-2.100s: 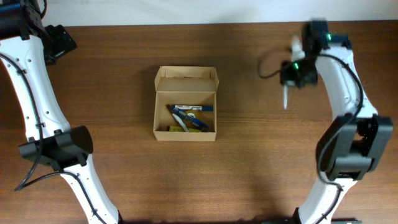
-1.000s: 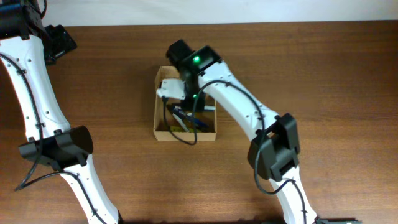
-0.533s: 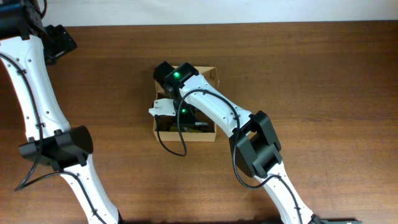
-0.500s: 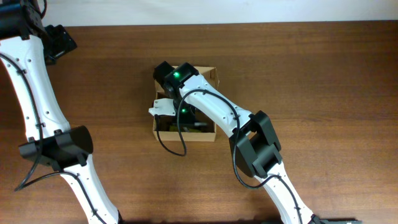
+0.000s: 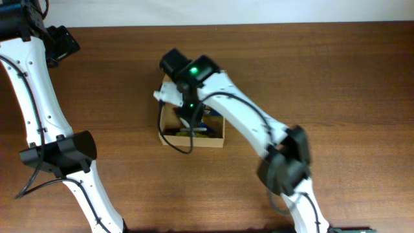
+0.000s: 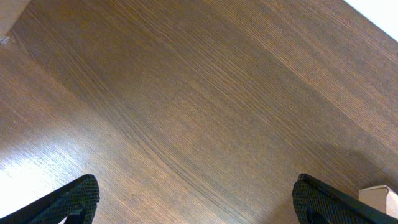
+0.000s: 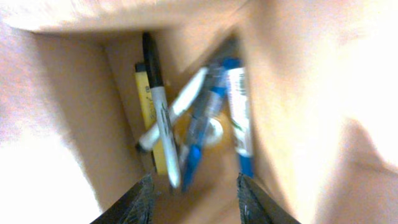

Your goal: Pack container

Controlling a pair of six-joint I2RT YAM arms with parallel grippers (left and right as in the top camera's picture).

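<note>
The container (image 5: 194, 141) is a tan cardboard box with its lid open, left of the table's middle. My right gripper (image 5: 189, 116) hangs over it, pointing down into it. In the right wrist view the box's inner wall (image 7: 74, 124) surrounds several markers (image 7: 186, 124): blue, white, yellow and black ones lying crossed on the bottom. My right gripper (image 7: 196, 199) is open and empty just above them. My left gripper (image 5: 63, 40) is at the far left back corner, away from the box. In the left wrist view it (image 6: 199, 202) is open over bare wood.
The brown wooden table (image 5: 336, 97) runs to a white wall at the back. My right arm reaches across the table's middle from the front right. A small pale corner (image 6: 379, 196) shows at the lower right of the left wrist view.
My right arm swung from the far right, where it held a white marker, to over the box. The gripper is now open with the marker among the others. The left arm has not moved.
</note>
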